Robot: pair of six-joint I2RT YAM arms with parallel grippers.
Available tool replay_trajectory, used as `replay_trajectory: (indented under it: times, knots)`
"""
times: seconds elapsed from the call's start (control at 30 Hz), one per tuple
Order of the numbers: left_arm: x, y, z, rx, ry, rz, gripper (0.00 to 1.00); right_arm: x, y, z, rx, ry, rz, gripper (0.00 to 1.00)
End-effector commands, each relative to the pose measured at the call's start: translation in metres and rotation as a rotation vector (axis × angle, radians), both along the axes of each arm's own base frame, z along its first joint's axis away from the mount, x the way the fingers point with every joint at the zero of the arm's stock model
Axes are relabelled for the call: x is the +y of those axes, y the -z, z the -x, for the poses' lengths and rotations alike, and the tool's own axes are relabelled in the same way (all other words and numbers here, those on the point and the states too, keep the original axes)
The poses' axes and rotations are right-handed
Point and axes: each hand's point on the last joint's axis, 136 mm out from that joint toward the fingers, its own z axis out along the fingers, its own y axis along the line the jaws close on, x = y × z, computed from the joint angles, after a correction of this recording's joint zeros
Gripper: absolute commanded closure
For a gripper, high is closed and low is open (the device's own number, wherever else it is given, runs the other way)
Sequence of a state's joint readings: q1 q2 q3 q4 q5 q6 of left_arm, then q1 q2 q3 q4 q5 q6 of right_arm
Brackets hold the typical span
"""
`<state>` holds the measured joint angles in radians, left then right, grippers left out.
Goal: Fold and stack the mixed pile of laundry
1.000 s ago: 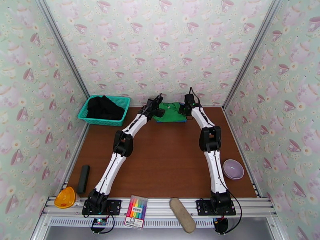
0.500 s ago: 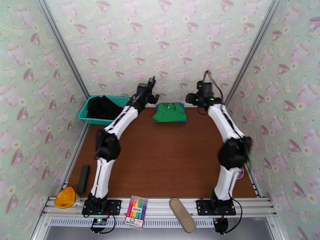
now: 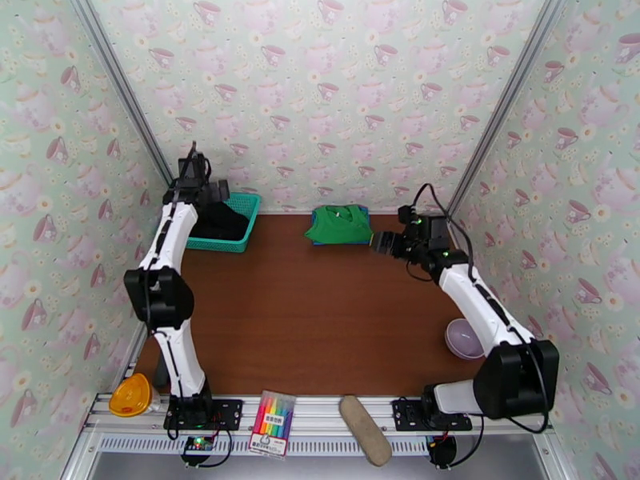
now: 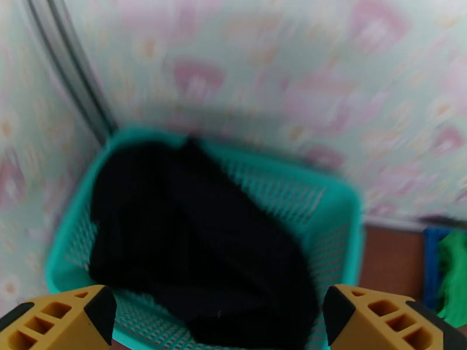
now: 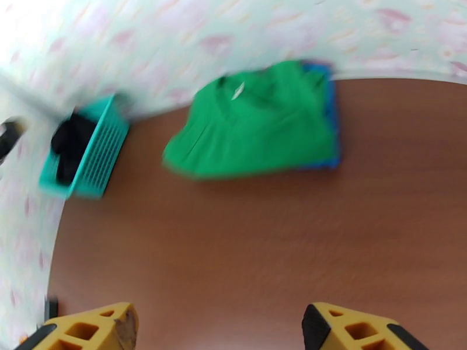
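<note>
Nearest you, on the metal rail along the near edge of the bench [image 3: 320,314], lie an orange object [image 3: 132,394] at the left end, then a pack of coloured markers [image 3: 273,424] and a beige oblong pad [image 3: 365,430] between the two arm bases. Further in, a lilac bowl [image 3: 464,339] sits by the right edge, partly behind the right arm [image 3: 480,302]. That arm reaches in toward the far half of the bench. The right jaws hang above bare wood, spread wide with nothing between them. In the wrist view you see the yellow fingertips [image 5: 87,331] well apart over the brown surface.

Beyond them, at the middle of the far edge, the green garment [image 3: 340,224] lies folded flat on top of the blue garment [image 5: 333,121], whose edge peeks out along one side. The stack touches neither arm.

In the far left corner stands the teal mesh basket [image 3: 244,210]. The black garment [image 4: 192,240] is bunched inside it, unfolded. The left arm [image 3: 170,238] rises along the left edge, and the left jaws hover above the basket, also spread wide and empty.
</note>
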<state>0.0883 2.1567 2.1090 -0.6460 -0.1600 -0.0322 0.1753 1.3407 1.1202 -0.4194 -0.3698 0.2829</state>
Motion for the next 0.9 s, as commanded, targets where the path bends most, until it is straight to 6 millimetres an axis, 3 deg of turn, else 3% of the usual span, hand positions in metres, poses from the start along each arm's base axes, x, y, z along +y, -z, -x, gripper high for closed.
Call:
replay_trajectory:
  times: [0.0, 0.2, 0.4, 0.47, 0.6, 0.87]
  knots:
    - [0.01, 0.022, -0.01, 0.007, -0.028, 0.041, 0.0, 0.003, 0.015, 0.014, 0.003, -0.012, 0.039, 0.2]
    - [0.034, 0.069, -0.041, 0.026, -0.07, -0.082, 0.0, 0.022, 0.079, 0.023, 0.124, -0.028, 0.042, 0.18]
    - [0.052, 0.129, -0.062, 0.117, -0.121, -0.159, 0.0, 0.035, 0.131, 0.017, 0.255, -0.026, 0.088, 0.16]
    - [0.053, 0.142, -0.065, 0.127, -0.124, -0.163, 0.0, 0.039, 0.14, 0.015, 0.281, -0.027, 0.091, 0.17]
    - [0.054, 0.142, -0.068, 0.124, -0.12, -0.136, 0.0, 0.045, 0.148, 0.011, 0.304, -0.034, 0.114, 0.16]
    - [0.052, 0.159, -0.053, 0.2, -0.141, -0.006, 0.09, 0.047, 0.137, 0.008, 0.3, -0.041, 0.127, 0.17]
